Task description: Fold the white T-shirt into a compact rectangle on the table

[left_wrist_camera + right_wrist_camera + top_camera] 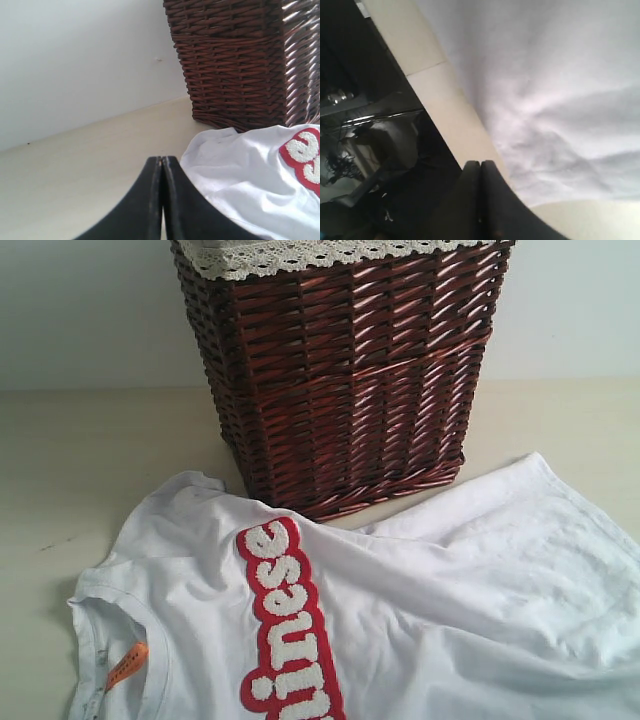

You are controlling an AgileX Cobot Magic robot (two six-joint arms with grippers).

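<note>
The white T-shirt point(430, 600) is lying unfolded by the table's point(60, 470) near edge. The left gripper point(162, 167) and right gripper point(480, 172) are each shut, empty; I'm planning to spread them for a hem.

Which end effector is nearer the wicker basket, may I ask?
Probably left: the left end effector faces the basket across the shirt; the right end effector sits at the edge of the table, basket unseen.

Soft diffuse daylight. Glare streaks on dark red-brown wicker basket point(240, 60) beyond jaws of black left gripper point(162, 161) (right wrist view dim, blurred).
</note>
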